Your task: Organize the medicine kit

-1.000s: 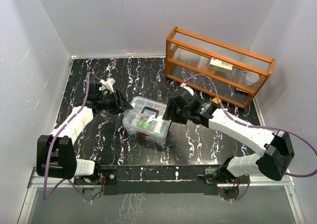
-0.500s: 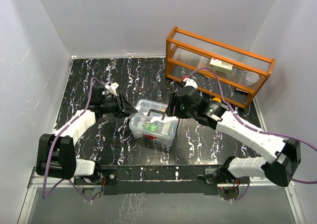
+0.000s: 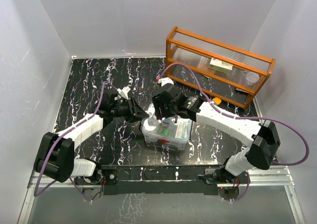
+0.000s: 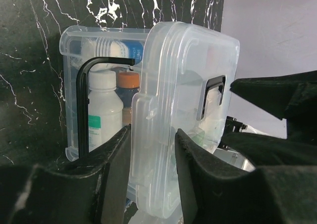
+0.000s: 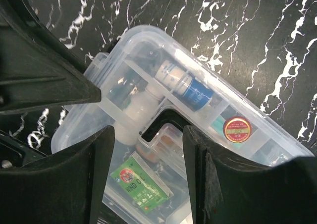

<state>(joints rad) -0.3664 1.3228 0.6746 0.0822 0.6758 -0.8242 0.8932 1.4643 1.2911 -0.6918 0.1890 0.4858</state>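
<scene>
From above, the kit [image 3: 171,135] is sitting nearer and further right on the table [image 3: 99,80] than a second ago, and my left gripper [image 3: 140,113] and right gripper [image 3: 166,119] are crowding over it. At my left wrist, the lid [image 4: 183,85] is lying flat and closed, so the contents are only showing through the clear plastic; I am pinching its rim between narrowly parted jaws. At my right wrist, my jaws are hanging wide and empty, straddling the black handle [image 5: 159,119]. White walls [image 3: 124,16] are enclosing the black marbled table; an orange rack [image 3: 218,65] is standing far right.
</scene>
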